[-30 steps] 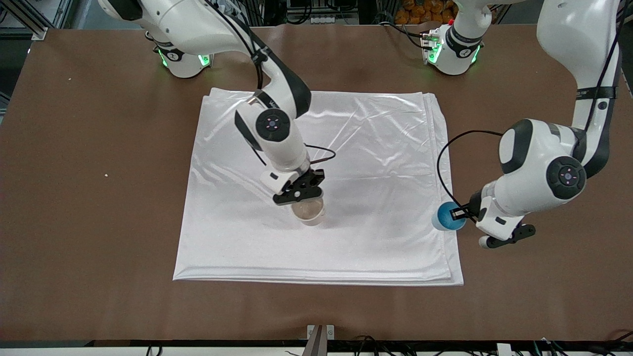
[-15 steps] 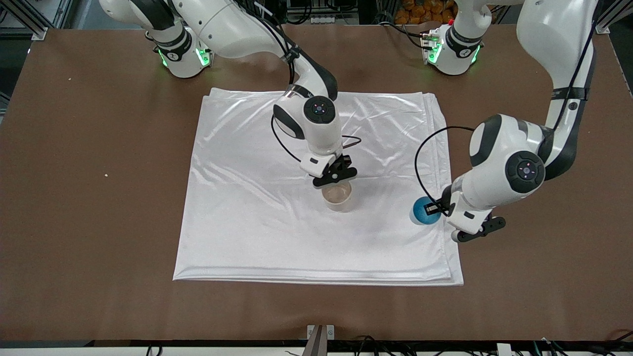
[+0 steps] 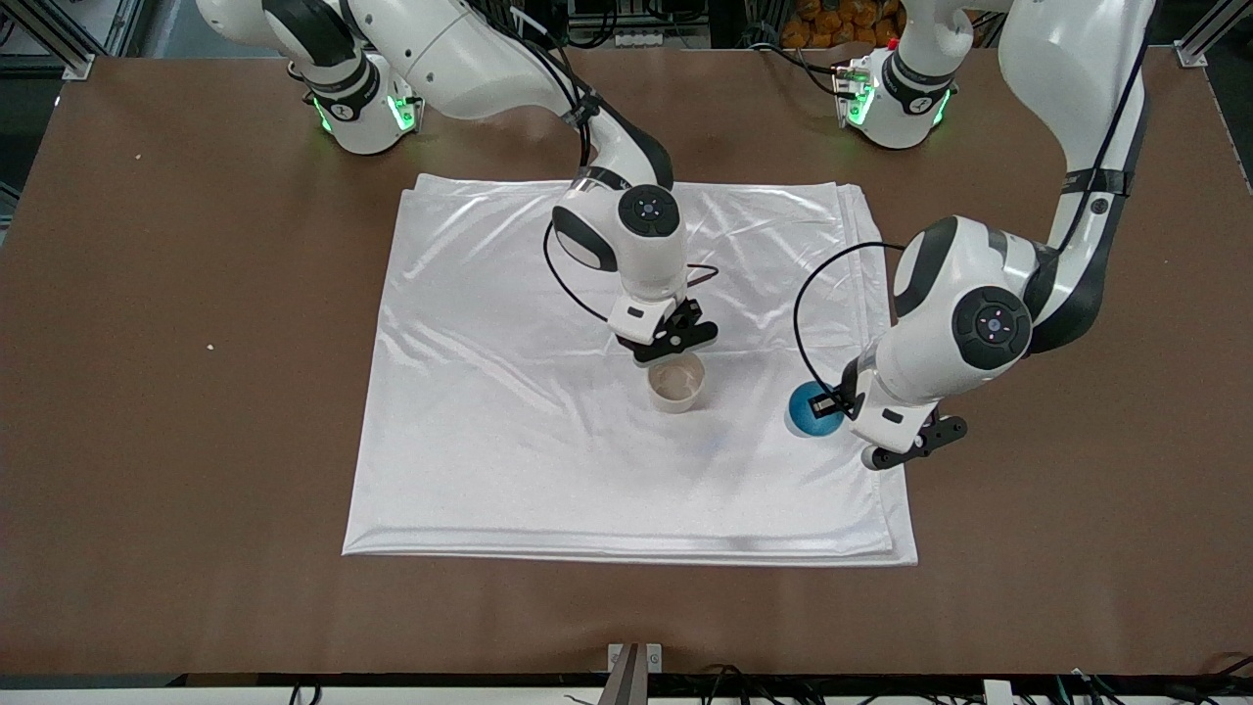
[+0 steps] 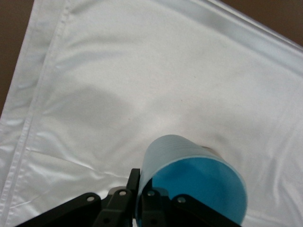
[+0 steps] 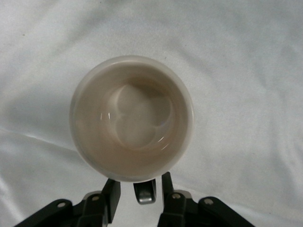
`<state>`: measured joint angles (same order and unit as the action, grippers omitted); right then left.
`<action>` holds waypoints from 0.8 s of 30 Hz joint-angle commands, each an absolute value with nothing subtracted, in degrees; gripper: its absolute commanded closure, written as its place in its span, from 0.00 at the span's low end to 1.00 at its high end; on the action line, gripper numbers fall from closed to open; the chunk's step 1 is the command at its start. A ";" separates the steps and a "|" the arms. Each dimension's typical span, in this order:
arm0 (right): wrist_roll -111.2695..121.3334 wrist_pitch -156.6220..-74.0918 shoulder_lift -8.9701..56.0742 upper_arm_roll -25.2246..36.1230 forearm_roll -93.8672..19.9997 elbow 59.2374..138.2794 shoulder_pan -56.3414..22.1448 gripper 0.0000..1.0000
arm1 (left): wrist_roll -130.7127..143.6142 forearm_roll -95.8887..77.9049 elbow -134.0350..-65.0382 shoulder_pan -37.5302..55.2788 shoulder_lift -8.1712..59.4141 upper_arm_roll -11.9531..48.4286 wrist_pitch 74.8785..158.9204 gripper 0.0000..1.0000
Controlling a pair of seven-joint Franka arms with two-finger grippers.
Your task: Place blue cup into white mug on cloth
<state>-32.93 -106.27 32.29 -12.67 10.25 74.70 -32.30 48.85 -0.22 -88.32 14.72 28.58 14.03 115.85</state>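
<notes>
Blue cup (image 3: 811, 409): pinched at the rim in my left claw (image 3: 834, 405), held tilted in the air over the cloth (image 3: 489, 392) near its edge toward the left arm's end of the surface (image 3: 147, 392). White mug (image 3: 675, 383): upright near the cloth's middle, beige inside empty. Right claw (image 3: 675, 354): fingers (image 5: 111, 198) spread either side of the mug's black handle (image 5: 144, 193), not gripping.

table (image 3: 147, 411): brown, matte | cables (image 3: 744, 676): along its near edge | light: even
</notes>
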 commanded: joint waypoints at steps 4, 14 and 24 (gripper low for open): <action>-32.26 -99.23 17.68 -18.89 10.73 81.21 -19.70 0.00 | 53.87 0.09 -88.24 20.38 30.14 13.27 115.31 1.00; -22.59 -96.07 5.81 -19.07 3.08 85.86 -7.48 0.00 | 55.55 0.70 -86.05 23.81 34.01 13.10 116.10 1.00; -11.26 -96.15 -2.02 -11.79 2.90 94.13 -2.72 0.00 | 56.86 0.79 -84.90 25.58 36.04 13.01 117.07 1.00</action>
